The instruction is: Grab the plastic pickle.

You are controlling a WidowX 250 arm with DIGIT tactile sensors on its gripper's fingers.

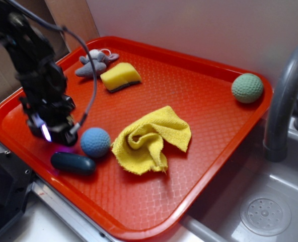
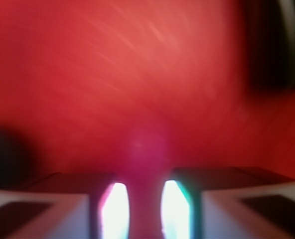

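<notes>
- we see the plastic pickle (image 1: 73,163) lying on its side near the front-left edge of the red tray (image 1: 204,111), untouched.
- the blue ball (image 1: 95,142) sits just beside it, up and to the right.
- our gripper (image 1: 56,132) hangs just above the pickle's left end; in the blurred wrist view the two fingers (image 2: 115,211) stand a little apart with only red tray between them, gripping nothing.
- a crumpled yellow cloth (image 1: 150,138) lies right of the ball.
- farther back are a yellow sponge (image 1: 120,76) and a grey soft toy (image 1: 94,62).
- a green ball (image 1: 247,88) rests in the far right corner.
- a grey faucet (image 1: 285,96) rises beside the tray.
</notes>
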